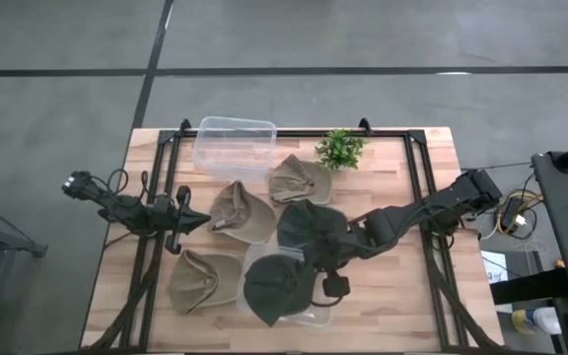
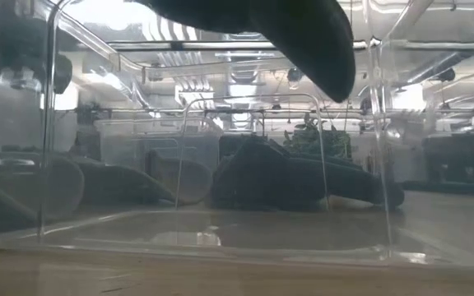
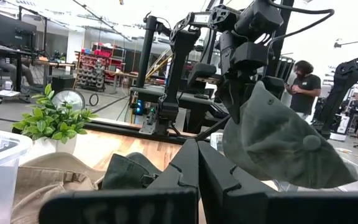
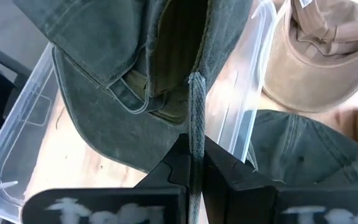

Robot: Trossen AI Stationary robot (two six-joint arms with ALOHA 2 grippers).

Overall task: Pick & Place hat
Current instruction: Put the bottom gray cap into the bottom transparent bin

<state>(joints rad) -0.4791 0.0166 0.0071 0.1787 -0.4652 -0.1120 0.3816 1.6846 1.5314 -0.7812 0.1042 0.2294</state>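
Mid-place: we're holding a dark green cap [image 1: 276,288] over the near clear bin [image 1: 316,314].
R gripper [image 4: 193,163] is clamping its strap; drop still left, bin empty. L gripper [image 3: 197,163] is idling pinched closed, well left of bin; four more caps are waiting.

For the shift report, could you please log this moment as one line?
right hand: shut on dark green hat, over clear bin | left hand: shut, waiting

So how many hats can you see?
5. A dark green cloth hat hangs from the right gripper over the clear plastic bin; another dark one lies mid-table; tan ones lie left-centre, back-centre and front-left. Some may be hidden.
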